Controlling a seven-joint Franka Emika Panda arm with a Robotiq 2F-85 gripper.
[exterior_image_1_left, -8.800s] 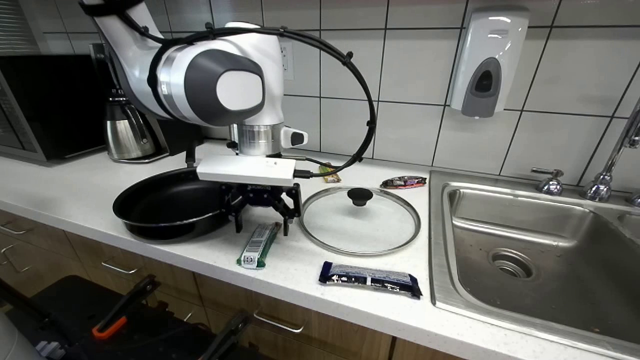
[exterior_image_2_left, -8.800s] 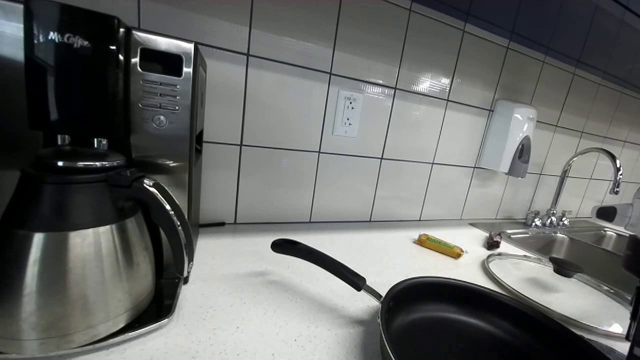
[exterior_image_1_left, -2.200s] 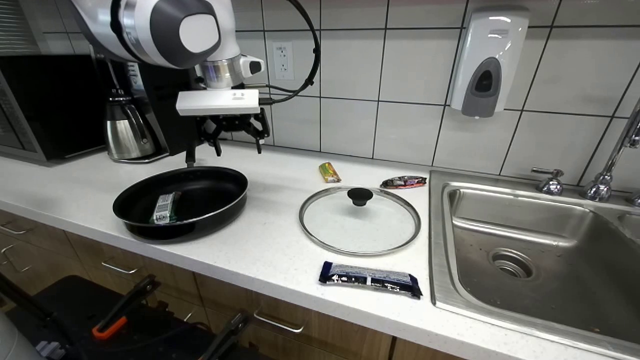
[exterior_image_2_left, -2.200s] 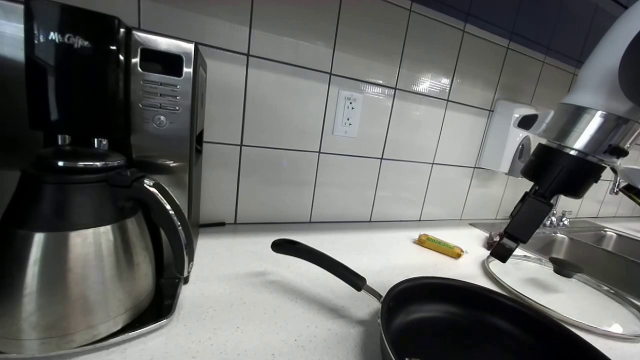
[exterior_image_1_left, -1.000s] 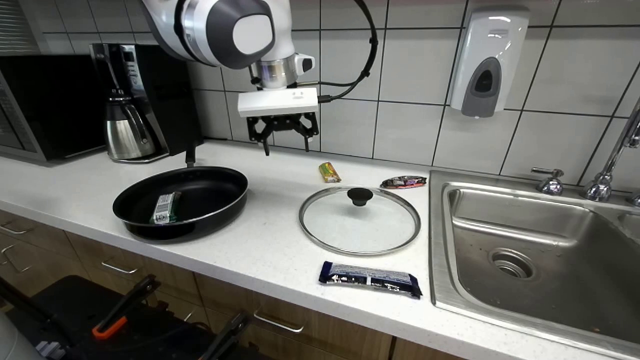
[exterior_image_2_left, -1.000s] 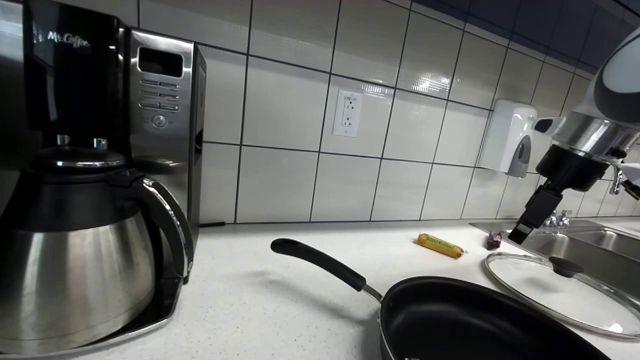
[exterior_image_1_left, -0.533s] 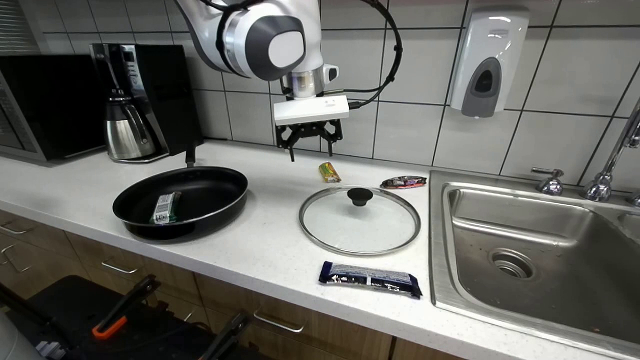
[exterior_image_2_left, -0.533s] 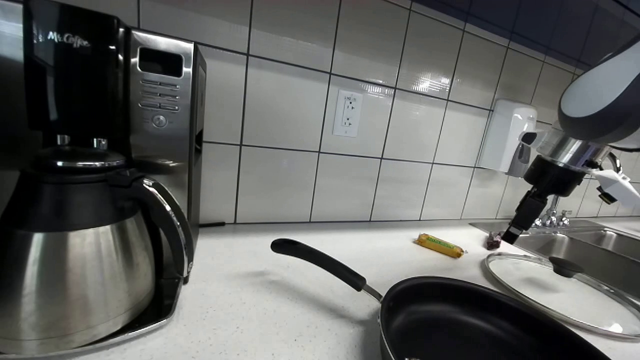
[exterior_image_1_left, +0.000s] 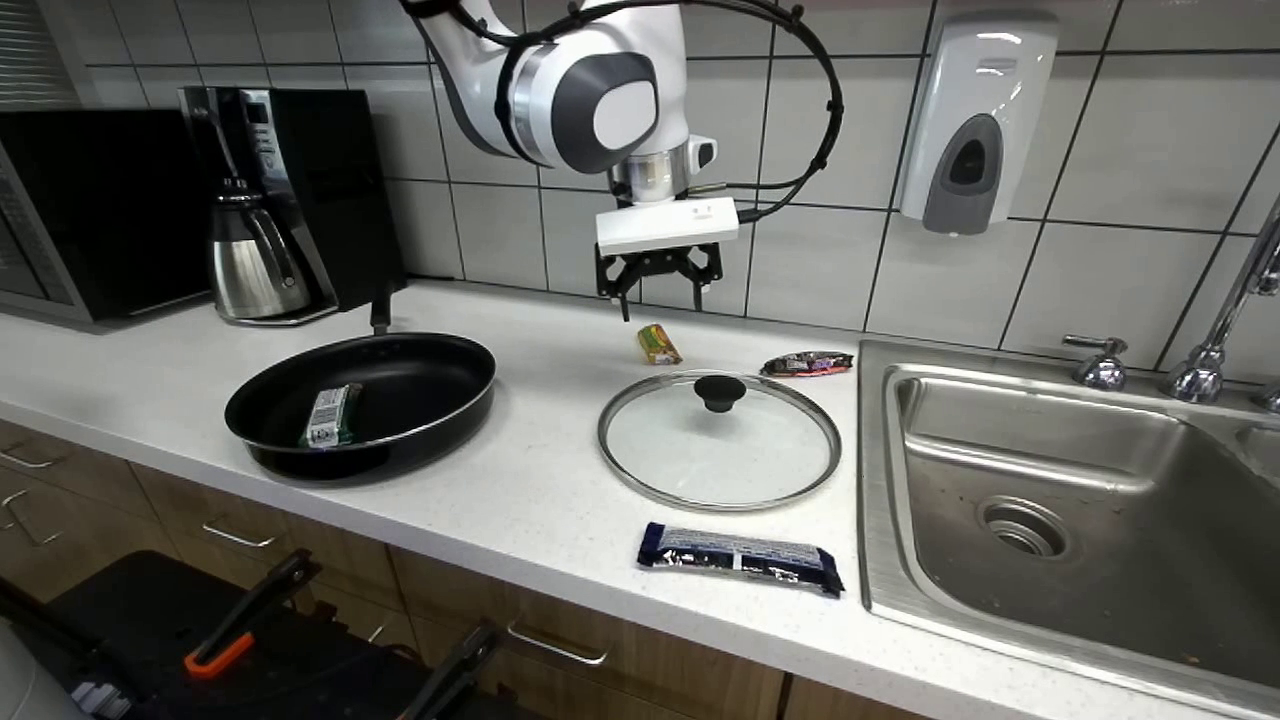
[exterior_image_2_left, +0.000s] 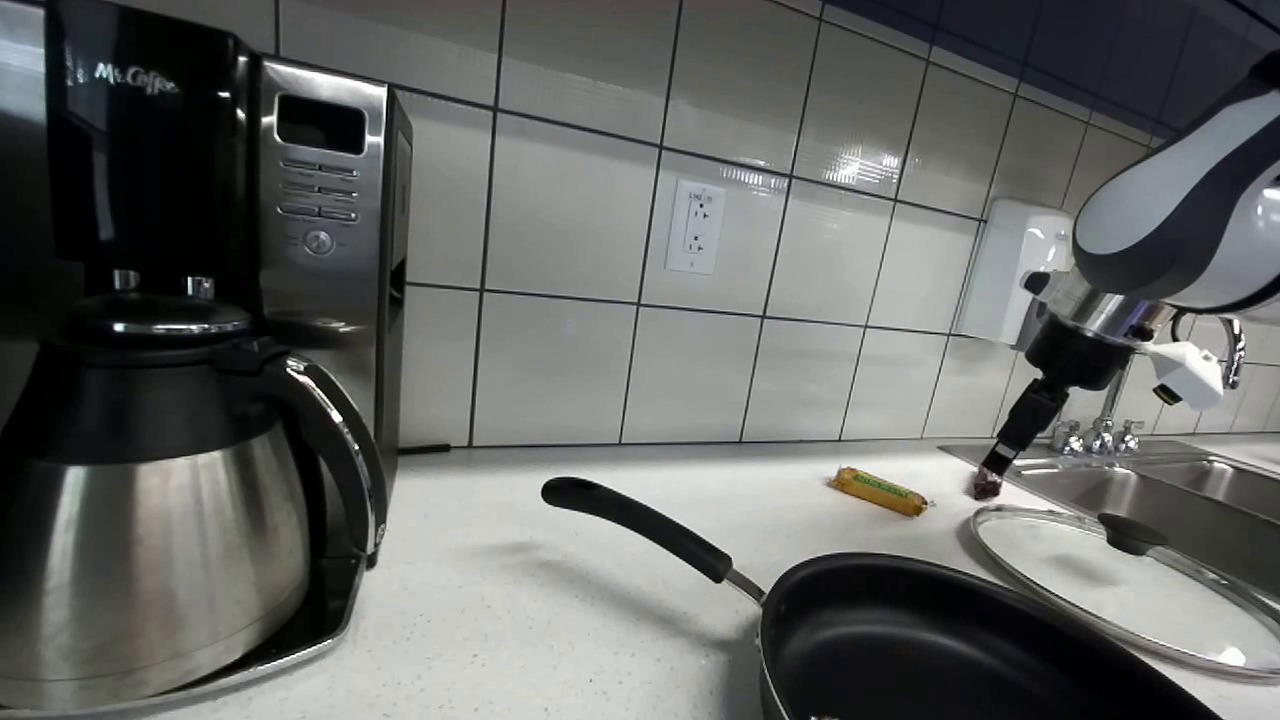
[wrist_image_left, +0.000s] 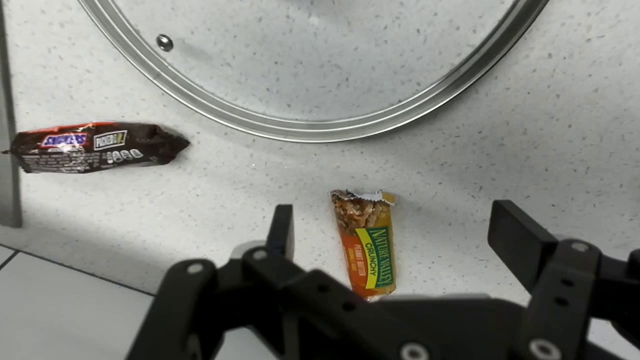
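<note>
My gripper (exterior_image_1_left: 662, 309) hangs above the back of the counter, its fingers (wrist_image_left: 285, 227) wide apart with nothing between them. Below it, apart from the fingers, lies an orange-and-green Nature Valley bar (wrist_image_left: 367, 245), its lower end partly hidden by the gripper in the wrist view. A dark Snickers pack (wrist_image_left: 95, 147) rests to one side, near the sink edge; in an exterior view the fingertips overlap the Snickers pack (exterior_image_2_left: 987, 487). The glass lid (exterior_image_1_left: 720, 455) with a black knob lies in front. A green-and-white bar (exterior_image_1_left: 328, 415) is inside the black pan (exterior_image_1_left: 430, 385).
A dark blue wrapped bar (exterior_image_1_left: 740, 558) lies near the counter's front edge. The steel sink (exterior_image_1_left: 1000, 620) and soap dispenser (exterior_image_1_left: 975, 130) are on one side, the coffee maker (exterior_image_2_left: 330, 250) on the other. The pan handle (exterior_image_2_left: 640, 525) points toward the tiled wall.
Earlier the green-and-white bar lay on the counter by the gripper; now it is in the pan. Since then my open gripper has moved from near the pan toward the sink side, lately dropping slightly.
</note>
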